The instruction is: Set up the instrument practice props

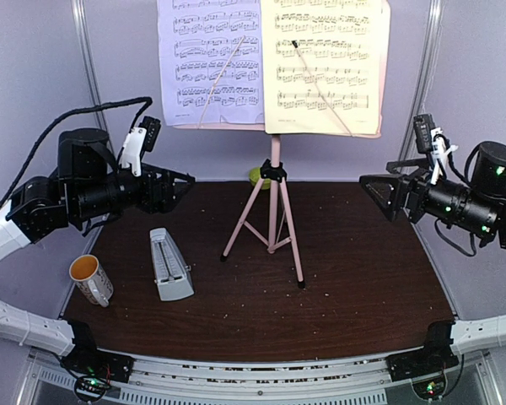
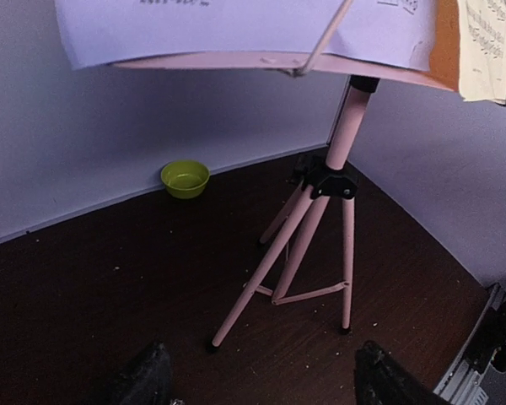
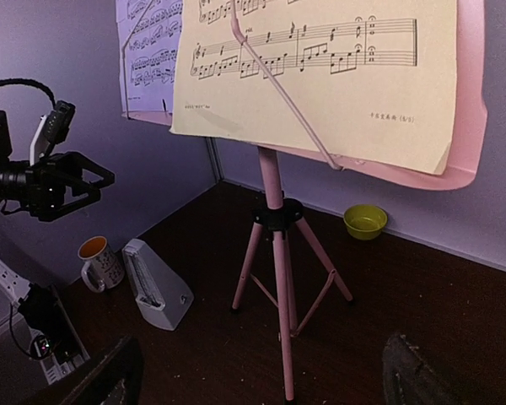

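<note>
Standing between left claw (image 1: 181, 190) and right claw (image 1: 375, 196) — music stand (image 1: 275, 150), untouched; both claws agape, empty.

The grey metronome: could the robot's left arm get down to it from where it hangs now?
Probably yes. The left hand hovers open above and behind the metronome, nothing between them. The mug stands apart on its left, the pink stand's legs on its right.

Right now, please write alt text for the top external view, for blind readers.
A pink tripod music stand, central, holds a lavender page and a pale-yellow page. A grey metronome and a white mug sit near left; the left gripper and right gripper hover open at the sides.
</note>
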`<act>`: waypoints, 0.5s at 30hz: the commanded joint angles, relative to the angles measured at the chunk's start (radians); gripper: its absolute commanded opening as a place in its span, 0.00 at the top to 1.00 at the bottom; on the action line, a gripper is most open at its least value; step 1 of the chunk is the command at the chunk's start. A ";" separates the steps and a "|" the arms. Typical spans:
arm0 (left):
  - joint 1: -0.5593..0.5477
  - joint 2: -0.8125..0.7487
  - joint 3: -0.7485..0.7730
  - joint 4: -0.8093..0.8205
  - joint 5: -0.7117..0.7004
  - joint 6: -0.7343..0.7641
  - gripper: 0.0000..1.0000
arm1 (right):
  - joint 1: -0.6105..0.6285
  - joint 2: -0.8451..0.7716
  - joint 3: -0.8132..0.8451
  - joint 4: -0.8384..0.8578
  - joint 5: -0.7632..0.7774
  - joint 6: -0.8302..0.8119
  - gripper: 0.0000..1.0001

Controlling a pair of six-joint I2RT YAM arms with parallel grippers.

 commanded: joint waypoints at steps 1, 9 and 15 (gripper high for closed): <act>0.044 -0.031 -0.050 -0.012 0.038 -0.077 0.23 | 0.001 -0.004 -0.079 -0.021 -0.053 0.082 0.00; 0.154 -0.049 -0.093 -0.114 0.095 -0.141 0.21 | 0.000 0.054 -0.171 -0.012 -0.062 0.131 0.00; 0.238 0.007 -0.066 -0.335 0.114 -0.151 0.18 | -0.016 0.155 -0.168 0.003 -0.142 0.134 0.00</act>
